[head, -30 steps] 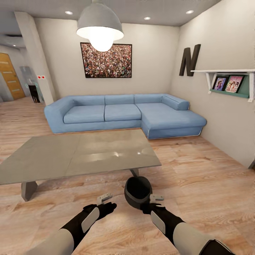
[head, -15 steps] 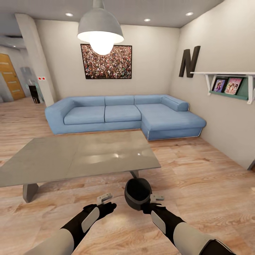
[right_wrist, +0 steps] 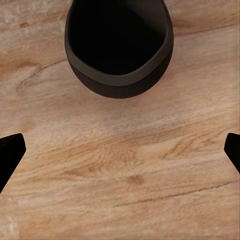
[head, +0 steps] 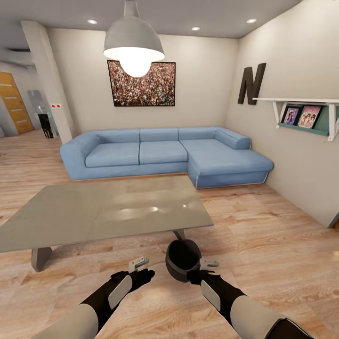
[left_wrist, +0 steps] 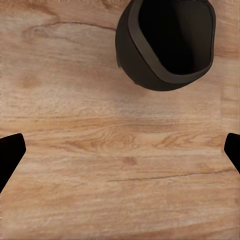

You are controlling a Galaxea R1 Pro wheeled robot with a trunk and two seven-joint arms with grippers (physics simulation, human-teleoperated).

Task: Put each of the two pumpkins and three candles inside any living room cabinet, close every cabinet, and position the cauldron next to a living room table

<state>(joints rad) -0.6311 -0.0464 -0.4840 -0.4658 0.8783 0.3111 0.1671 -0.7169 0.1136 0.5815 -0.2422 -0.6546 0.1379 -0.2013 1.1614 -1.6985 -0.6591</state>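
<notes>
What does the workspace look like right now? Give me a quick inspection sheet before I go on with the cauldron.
Surface: wood-plank floor; the grey glossy table stands ahead with a bare top.
Job's things: black cauldron on the floor just off the table's near right corner, mouth tipped toward the camera, inside dark in both wrist views.
Clutter: nothing seen.
Grippers: left gripper open, holding nothing, beside the cauldron; right gripper open, close to the cauldron's other side, contact cannot be told.
Cables: nothing seen.
Surroundings: blue corner sofa behind the table, hanging lamp, framed picture, wall letter N, shelf with photos.
</notes>
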